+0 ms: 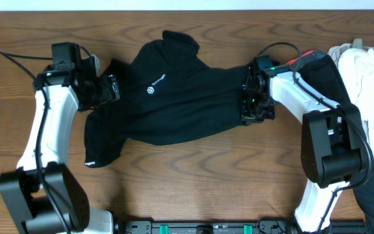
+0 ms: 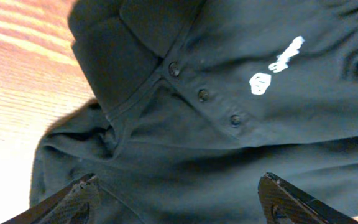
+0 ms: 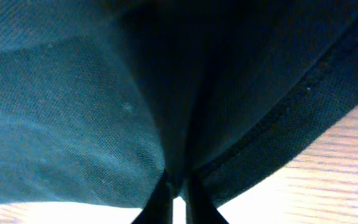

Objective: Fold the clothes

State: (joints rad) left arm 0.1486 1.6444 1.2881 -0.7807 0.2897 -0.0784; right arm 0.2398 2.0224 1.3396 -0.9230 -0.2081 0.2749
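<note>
A black short-sleeved shirt (image 1: 174,107) lies crumpled across the middle of the wooden table, with a small white logo (image 1: 152,88) near its neck. My left gripper (image 1: 111,88) is at the shirt's left edge. In the left wrist view its fingers (image 2: 79,196) stand wide apart over the buttoned collar (image 2: 202,94), with nothing between them. My right gripper (image 1: 247,104) is at the shirt's right edge. In the right wrist view it (image 3: 178,186) is shut, pinching a fold of the black fabric (image 3: 73,93) beside a stitched hem.
A heap of white clothes (image 1: 371,71) lies at the far right. A black garment with a red edge (image 1: 317,64) lies next to it, under the right arm. Bare wood table (image 1: 206,172) shows in front of the shirt. A cable (image 1: 18,55) loops at the back left.
</note>
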